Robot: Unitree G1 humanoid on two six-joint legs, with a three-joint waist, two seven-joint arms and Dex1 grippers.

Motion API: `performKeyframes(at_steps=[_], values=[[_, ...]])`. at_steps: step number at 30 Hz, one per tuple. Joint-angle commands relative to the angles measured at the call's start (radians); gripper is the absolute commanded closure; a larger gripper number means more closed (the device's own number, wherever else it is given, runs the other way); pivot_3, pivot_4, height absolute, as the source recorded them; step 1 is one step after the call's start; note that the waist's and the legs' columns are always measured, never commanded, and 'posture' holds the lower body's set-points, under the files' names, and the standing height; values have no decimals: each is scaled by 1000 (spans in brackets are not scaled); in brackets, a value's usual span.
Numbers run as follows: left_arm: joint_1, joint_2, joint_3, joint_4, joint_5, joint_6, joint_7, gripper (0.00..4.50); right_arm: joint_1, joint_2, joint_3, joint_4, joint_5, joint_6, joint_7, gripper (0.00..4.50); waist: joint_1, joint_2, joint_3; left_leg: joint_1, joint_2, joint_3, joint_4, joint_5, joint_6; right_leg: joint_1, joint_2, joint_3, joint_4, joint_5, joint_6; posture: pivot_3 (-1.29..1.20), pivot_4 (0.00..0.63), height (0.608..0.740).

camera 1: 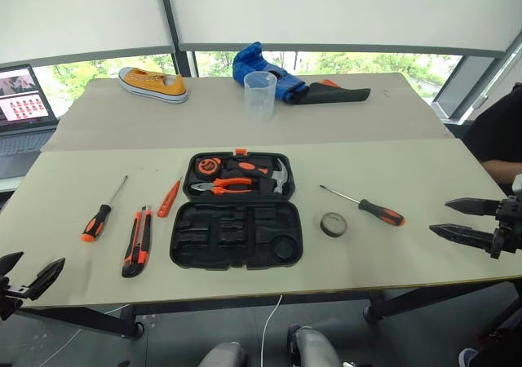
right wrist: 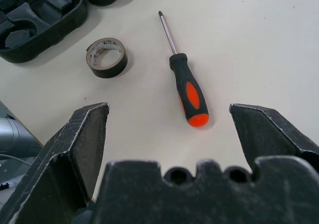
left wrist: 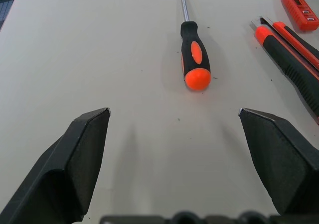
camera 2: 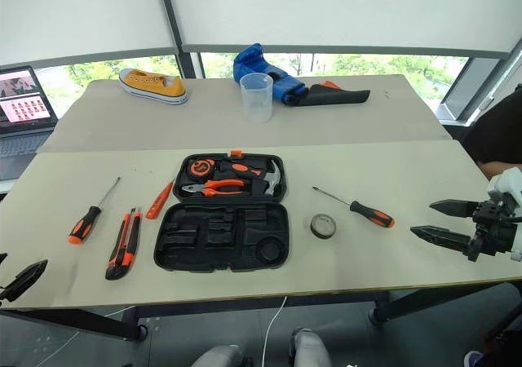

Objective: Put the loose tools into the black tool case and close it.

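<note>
Plainly, nothing is packed yet; every loose tool lies on the tabletop.

Case: the flat black moulded-plastic tool case (camera 1: 236,220) lies open in the middle of the pale tabletop (camera 1: 391,261), near its front edge. The far half holds orange-handled pliers, a hammer and a tape measure; the near half shows empty recesses.

Left of the case: a long orange-and-black-handled screwdriver (camera 1: 99,216) lies nearest the left edge, then an orange-and-black utility knife (camera 1: 137,240), then a small slim orange screwdriver (camera 1: 169,197) just beside the case.

Right of the case: a small dark tape roll (camera 1: 333,224) sits near the case, and a second long orange-and-black-handled screwdriver (camera 1: 369,207) lies beyond it, tip pointing toward the case.

Left pincer: the left pincer (camera 1: 23,279) hangs at the front left corner, fingers spread wide, holding nothing; it faces the first screwdriver's handle end.

Right pincer: the right pincer (camera 1: 469,220) hangs over the tabletop near the right edge, fingers spread wide, empty; the second screwdriver's handle lies straight ahead of it.

Step in hand, as I judge it: the first reach for a tool.

Doing it well: go for a screwdriver's thick handle rather than the thin shaft, bring the fingers down either side of it, close squarely, then lay it lengthwise into a long recess so the lid can shut flat.
</note>
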Motion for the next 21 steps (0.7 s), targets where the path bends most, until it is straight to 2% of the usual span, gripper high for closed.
performKeyframes(at_steps=[1, 4, 10, 15, 21], values=[[-23, 32, -10, -58, -25, 60, 22, 51, -24, -2, -6, 5, -16, -45, -2, 0, 0, 0, 0, 0, 0, 0, 0, 0, 0, 0, 0, 0, 0, 0, 0, 0, 150, 724], [-101, 93, -88, -93, -28, 182, 59, 51, -51, 4, 11, -33, -13, -53, -4, 0, 6, 0, 0, 0, 0, 0, 0, 0, 0, 1, 0, 0, 0, 0, 0, 0, 150, 724], [-299, 189, -198, 6, -7, 322, 98, 51, -118, 14, 82, -242, 64, 42, -4, 0, -4, 1, 1, 1, 0, 0, 1, 1, -1, 0, 1, 0, 2, 0, 0, 0, 150, 724], [-502, 258, -368, 193, 54, 351, 71, 51, -222, 45, 177, -475, 170, 125, -18, 0, -15, 3, 2, 1, 2, 1, 1, 1, -4, -2, 6, -1, 2, 2, -2, 0, 150, 724], [-714, 273, -524, 439, 134, 350, 48, 51, -400, 124, 294, -574, 225, 188, -74, 0, -15, 2, 2, 0, 2, 1, 1, 1, -4, -4, 11, -2, 1, 3, -4, 0, 150, 724]])
